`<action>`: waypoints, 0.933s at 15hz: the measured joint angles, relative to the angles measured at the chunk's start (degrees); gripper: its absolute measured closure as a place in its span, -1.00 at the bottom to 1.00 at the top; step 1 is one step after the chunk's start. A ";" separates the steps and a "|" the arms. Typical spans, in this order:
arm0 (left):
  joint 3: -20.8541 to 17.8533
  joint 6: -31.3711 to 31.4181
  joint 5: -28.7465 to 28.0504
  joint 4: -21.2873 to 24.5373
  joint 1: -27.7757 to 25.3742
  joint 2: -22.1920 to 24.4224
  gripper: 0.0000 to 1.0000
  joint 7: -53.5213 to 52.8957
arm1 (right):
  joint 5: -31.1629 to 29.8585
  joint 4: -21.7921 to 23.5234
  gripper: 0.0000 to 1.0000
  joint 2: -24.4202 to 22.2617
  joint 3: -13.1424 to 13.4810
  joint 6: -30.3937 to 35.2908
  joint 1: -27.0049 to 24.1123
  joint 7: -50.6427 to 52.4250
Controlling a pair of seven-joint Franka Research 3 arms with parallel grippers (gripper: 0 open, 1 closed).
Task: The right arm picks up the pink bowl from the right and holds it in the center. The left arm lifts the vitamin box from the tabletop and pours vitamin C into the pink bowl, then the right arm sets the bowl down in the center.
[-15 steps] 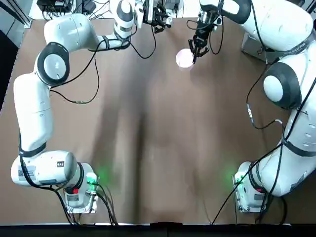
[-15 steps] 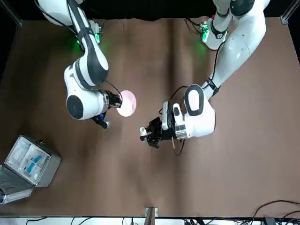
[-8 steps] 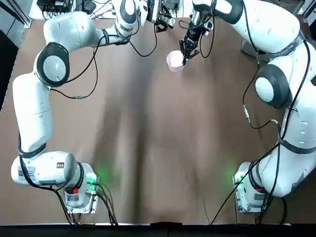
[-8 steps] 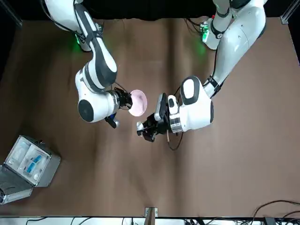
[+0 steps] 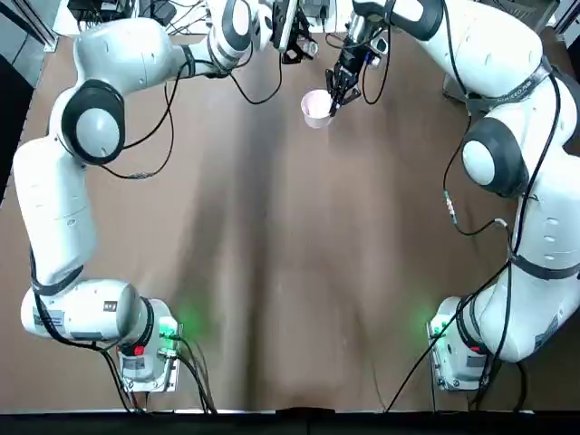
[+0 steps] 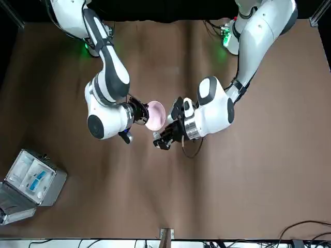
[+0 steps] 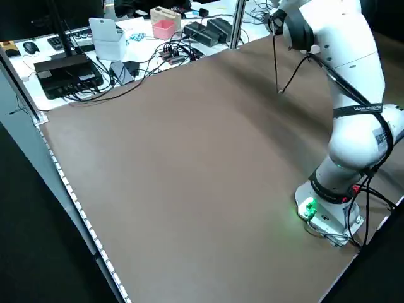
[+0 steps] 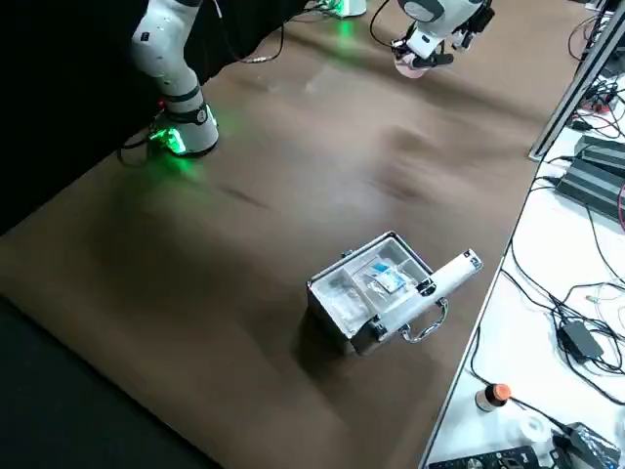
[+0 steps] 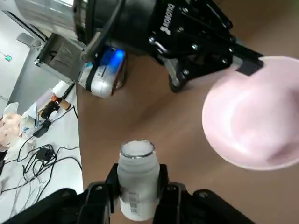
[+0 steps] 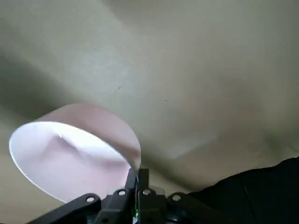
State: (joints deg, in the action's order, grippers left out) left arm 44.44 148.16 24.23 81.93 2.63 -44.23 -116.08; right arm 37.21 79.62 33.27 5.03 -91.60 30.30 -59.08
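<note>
My right gripper point(image 5: 337, 91) is shut on the rim of the pink bowl point(image 5: 316, 107) and holds it off the tabletop point(image 5: 272, 272) near the far middle. The right wrist view shows the fingers point(image 10: 138, 175) pinching the bowl's point(image 10: 70, 149) edge. My left gripper point(image 6: 163, 139) is shut on the vitamin box point(image 9: 137, 184), a small white container with its mouth turned toward the bowl point(image 9: 254, 123). From the front, the box point(image 6: 156, 136) hangs just beside and below the bowl point(image 6: 155, 114), not touching it.
A grey hinged case point(image 6: 31, 181) lies open at the table's far right corner, also in the right side view point(image 8: 376, 288). A desk with cables and boxes point(image 7: 158, 38) runs along the far edge. Both arm bases stand at the near edge.
The right arm has carried the bowl leftward to the middle. The left gripper with the vitamin box has moved in beside the bowl.
</note>
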 joint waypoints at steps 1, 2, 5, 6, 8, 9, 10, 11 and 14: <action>-0.20 0.00 -0.54 0.49 -0.10 0.61 0.29 0.00 | 0.06 -0.06 0.94 0.00 0.00 0.02 0.00 -0.01; -0.31 0.00 -0.93 1.02 -0.15 1.16 0.29 0.00 | 0.15 -0.14 0.94 0.00 -0.01 0.05 0.01 -0.01; -1.08 0.00 -3.96 2.59 0.07 2.88 0.29 0.00 | 1.61 -0.60 0.94 0.02 -0.04 0.05 0.11 -0.11; -1.51 0.00 -5.38 3.17 0.24 3.48 0.29 0.00 | 2.17 -0.74 0.94 0.03 -0.04 0.05 0.13 -0.29; -1.91 0.00 -6.65 4.33 0.51 4.22 0.29 0.01 | 2.47 -0.98 0.94 0.04 -0.06 0.05 0.13 -1.04; -1.99 0.00 -6.96 4.69 0.59 4.38 0.29 0.01 | 2.54 -1.03 0.94 0.04 -0.08 0.06 0.14 -1.14; -2.04 0.01 -7.38 4.86 0.62 4.49 0.29 0.00 | 2.62 -1.11 0.94 0.05 -0.11 0.06 0.16 -1.17; -2.10 0.02 -8.05 4.98 0.62 4.71 0.29 0.00 | 2.70 -1.22 0.94 0.05 -0.14 0.06 0.21 -1.20; -2.46 0.02 -10.89 5.61 0.61 6.02 0.29 0.00 | 2.85 -1.47 0.94 0.07 -0.17 -0.03 0.52 -1.78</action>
State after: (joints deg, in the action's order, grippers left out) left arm 41.99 148.18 13.34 87.54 3.24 -38.21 -116.08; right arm 40.06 78.15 33.34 4.87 -91.63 30.82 -60.86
